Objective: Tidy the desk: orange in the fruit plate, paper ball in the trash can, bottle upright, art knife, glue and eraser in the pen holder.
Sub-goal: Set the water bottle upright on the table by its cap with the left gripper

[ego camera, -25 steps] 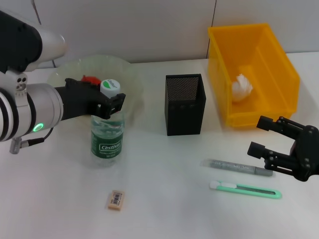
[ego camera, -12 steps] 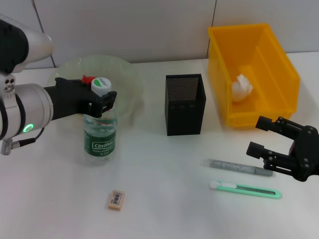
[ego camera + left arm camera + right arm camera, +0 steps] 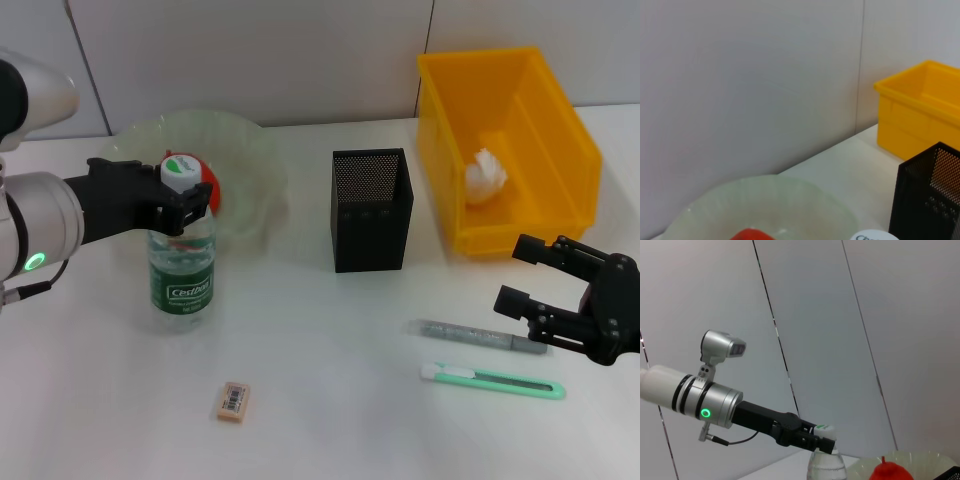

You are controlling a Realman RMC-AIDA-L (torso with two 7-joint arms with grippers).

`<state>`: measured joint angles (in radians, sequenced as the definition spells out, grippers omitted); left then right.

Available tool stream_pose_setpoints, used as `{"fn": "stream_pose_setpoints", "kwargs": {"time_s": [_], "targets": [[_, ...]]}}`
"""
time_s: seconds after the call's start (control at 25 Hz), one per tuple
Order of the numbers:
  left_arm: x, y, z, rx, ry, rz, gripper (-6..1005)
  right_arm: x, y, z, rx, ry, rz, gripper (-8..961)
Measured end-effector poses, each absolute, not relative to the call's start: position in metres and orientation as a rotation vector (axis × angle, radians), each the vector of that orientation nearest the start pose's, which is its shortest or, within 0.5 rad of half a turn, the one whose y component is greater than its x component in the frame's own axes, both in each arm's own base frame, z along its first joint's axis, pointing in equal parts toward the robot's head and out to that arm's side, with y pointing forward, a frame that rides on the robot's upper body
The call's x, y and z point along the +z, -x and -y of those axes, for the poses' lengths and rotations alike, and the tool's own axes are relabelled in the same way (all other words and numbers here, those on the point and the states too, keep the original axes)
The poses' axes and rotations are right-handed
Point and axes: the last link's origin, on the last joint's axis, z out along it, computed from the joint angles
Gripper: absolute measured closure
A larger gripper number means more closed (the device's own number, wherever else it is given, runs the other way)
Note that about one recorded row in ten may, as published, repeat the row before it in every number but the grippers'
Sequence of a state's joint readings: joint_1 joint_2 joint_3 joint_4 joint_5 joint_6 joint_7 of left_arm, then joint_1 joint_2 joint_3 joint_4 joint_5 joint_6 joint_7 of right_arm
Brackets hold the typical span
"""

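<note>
The clear bottle (image 3: 182, 268) with a green label stands upright, and my left gripper (image 3: 186, 197) is shut on its neck just under the white cap (image 3: 180, 167). The right wrist view shows that grip from the side, with the bottle (image 3: 824, 466) below the left gripper (image 3: 812, 439). Behind it the reddish orange (image 3: 207, 186) lies in the pale green fruit plate (image 3: 245, 150). The paper ball (image 3: 485, 178) is in the yellow trash can (image 3: 520, 95). The grey glue stick (image 3: 480, 337), green art knife (image 3: 495, 381) and eraser (image 3: 233, 401) lie on the desk. My right gripper (image 3: 520, 275) hovers open beside the glue.
The black mesh pen holder (image 3: 371, 210) stands mid-desk between plate and trash can. In the left wrist view the plate (image 3: 765, 200), pen holder (image 3: 932, 192) and trash can (image 3: 920, 115) show against a grey wall.
My left gripper has carried the upright bottle leftward, in front of the plate, uncovering more of the orange. The right arm has not moved.
</note>
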<state>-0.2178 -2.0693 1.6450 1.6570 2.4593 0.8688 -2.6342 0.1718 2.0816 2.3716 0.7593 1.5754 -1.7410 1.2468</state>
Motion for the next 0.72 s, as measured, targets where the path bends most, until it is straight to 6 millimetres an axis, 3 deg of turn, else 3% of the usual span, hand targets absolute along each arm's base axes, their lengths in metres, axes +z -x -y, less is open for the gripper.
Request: {"fn": "stream_pose_setpoints", "kwargs": {"time_s": [0.72], "targets": [[0.023,0.179,-0.337,-0.184,2.226,0.736,475,0.044,-0.296,-0.251,1.068,2.424,-0.545,170]]}}
